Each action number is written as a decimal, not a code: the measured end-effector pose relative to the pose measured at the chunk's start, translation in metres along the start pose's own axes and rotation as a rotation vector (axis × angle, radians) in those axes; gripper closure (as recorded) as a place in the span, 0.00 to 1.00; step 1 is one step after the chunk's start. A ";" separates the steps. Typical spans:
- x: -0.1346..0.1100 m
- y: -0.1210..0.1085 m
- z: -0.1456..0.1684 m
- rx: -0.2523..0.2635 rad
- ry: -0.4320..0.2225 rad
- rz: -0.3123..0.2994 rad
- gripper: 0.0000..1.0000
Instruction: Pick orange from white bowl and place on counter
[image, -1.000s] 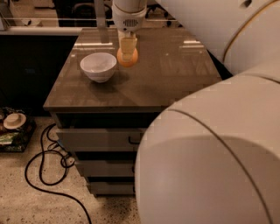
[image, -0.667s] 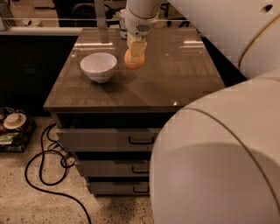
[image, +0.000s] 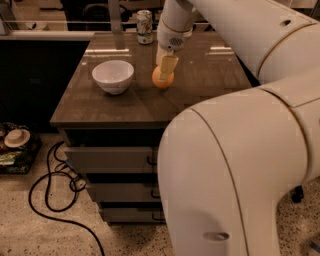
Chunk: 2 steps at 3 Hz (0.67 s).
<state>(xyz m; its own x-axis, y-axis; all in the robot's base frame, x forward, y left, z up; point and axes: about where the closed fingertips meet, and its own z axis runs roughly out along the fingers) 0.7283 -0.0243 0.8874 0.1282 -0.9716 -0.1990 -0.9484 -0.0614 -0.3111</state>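
Orange fruit, item 1: the orange (image: 162, 80) sits between the fingers of the pincer (image: 164, 76), directly below the wrist. One pale yellow finger (image: 168, 64) crosses its upper right face. The pincer is closed narrowly on the fruit and holds it.

Position: over the middle of the worktop (image: 100, 107), right of the white bowl (image: 114, 82) and apart from it, outside the rim. The fruit is low against the glossy surface; whether it touches cannot be told.

Change since 0.7 s ago: the pincer and fruit have come lower and nearer, slightly rightward and farther from the bowl. The bowl has not moved. A drink can (image: 144, 27) at the far edge, previously behind the wrist, now shows.

Orientation: the fruit is round and plain, so no long axis or pointing direction can be told.

Item 2: the arm (image: 235, 45) enters from the right and fills the near right.

Item 3: the drawer cabinet (image: 115, 160) under the worktop, with a black cable (image: 50, 212) on the floor at its left.
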 end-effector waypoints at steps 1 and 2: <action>0.012 -0.002 0.018 -0.057 0.004 0.020 1.00; 0.013 -0.004 0.020 -0.069 0.005 0.018 1.00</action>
<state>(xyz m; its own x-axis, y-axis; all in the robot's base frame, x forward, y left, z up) 0.7397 -0.0316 0.8675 0.1095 -0.9739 -0.1988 -0.9683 -0.0594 -0.2425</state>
